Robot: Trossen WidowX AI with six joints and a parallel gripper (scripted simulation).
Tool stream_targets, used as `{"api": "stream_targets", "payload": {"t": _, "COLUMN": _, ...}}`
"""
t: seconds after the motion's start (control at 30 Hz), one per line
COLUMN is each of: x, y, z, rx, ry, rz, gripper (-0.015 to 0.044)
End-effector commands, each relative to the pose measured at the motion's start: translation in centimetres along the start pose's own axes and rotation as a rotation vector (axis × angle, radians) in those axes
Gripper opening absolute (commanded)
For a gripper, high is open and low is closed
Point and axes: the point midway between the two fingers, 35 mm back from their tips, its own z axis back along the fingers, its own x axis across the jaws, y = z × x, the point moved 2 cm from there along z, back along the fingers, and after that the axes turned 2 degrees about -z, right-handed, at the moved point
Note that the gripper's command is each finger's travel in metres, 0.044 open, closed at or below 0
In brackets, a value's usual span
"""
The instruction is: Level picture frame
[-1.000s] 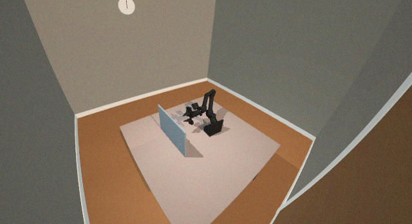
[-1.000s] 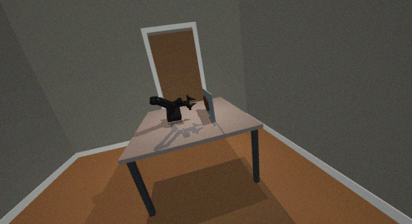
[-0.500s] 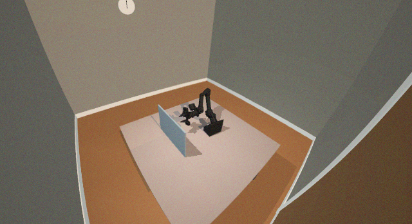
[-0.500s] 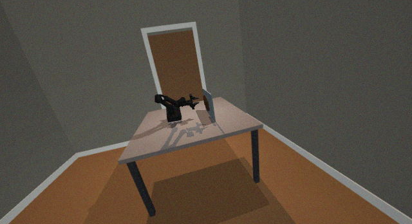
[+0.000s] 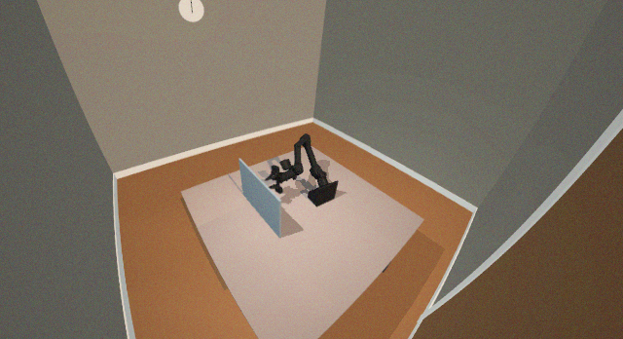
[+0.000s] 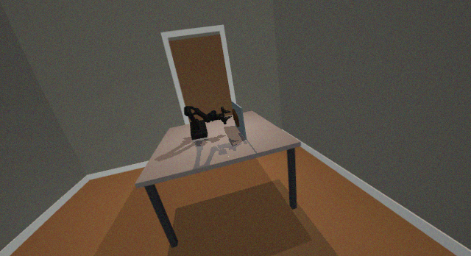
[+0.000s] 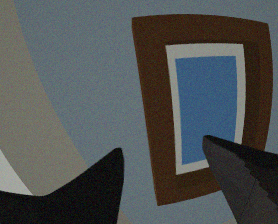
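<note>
Top view: looking steeply down from high and far off, facing a table (image 5: 302,276) (image 6: 270,134), a clock (image 5: 191,9) hanging at 11 o'clock.
Exterior view: standing well back, looking slightly down, facing a door frame (image 6: 227,65) at 12 o'clock; sharing table and panel (image 5: 258,198) (image 6: 241,118) (image 7: 80,65) with top.
Wrist view: peering closely past the gripper (image 5: 273,184) (image 6: 229,115) (image 7: 163,143), facing the panel; sharing the picture frame (image 6: 235,118) (image 7: 147,110), at 2 o'clock, with exterior.
</note>
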Motion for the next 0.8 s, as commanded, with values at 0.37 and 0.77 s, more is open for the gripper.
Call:
{"api": "stream_targets", "payload": {"t": 0.37, "x": -0.1, "y": 0.0, "z": -0.5, "rx": -0.003, "ry": 0.004, "rz": 0.002, "gripper": 0.026}}
{"api": "stream_targets", "payload": {"t": 0.77, "x": 0.0, "y": -0.1, "z": -2.4, "rx": -0.003, "ry": 0.004, "rz": 0.002, "gripper": 0.026}}
